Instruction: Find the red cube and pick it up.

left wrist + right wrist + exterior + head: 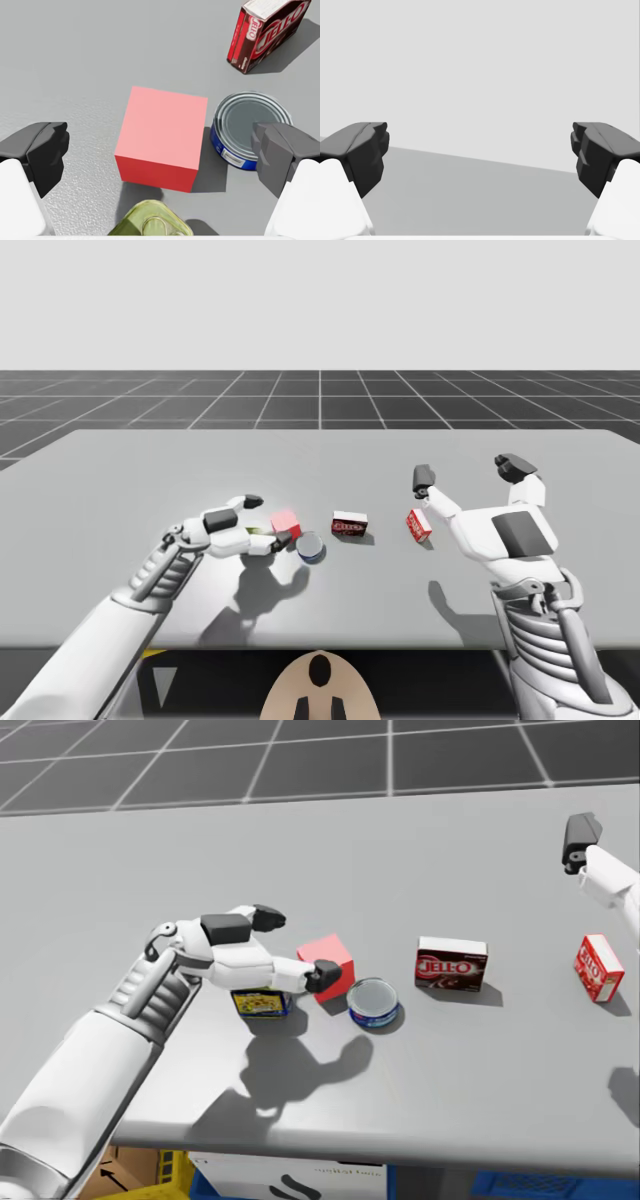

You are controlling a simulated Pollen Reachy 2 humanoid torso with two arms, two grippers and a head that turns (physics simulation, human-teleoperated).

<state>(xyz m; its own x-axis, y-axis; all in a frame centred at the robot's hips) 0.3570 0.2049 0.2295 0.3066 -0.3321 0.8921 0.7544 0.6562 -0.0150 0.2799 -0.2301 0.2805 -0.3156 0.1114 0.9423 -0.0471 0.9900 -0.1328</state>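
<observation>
red cube [328, 960] | left of centre in head view, between the fingers of my left gripper [295, 947] | fingers spread wide, gripping nothing | advice: descend squarely, keep one finger clear of the adjacent blue can [373, 1002], then close on opposite faces

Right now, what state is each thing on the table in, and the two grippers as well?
left gripper, open, either side of the red cube without touching it.
red cube, resting flat, not yet lifted.
right gripper, open, empty, raised in the air.
blue round can, upright, closed, beside the cube.
yellow tin, lying flat, closed, under the left gripper.
dark red box, standing on a long edge, closed.
small red box, standing upright, closed.
</observation>
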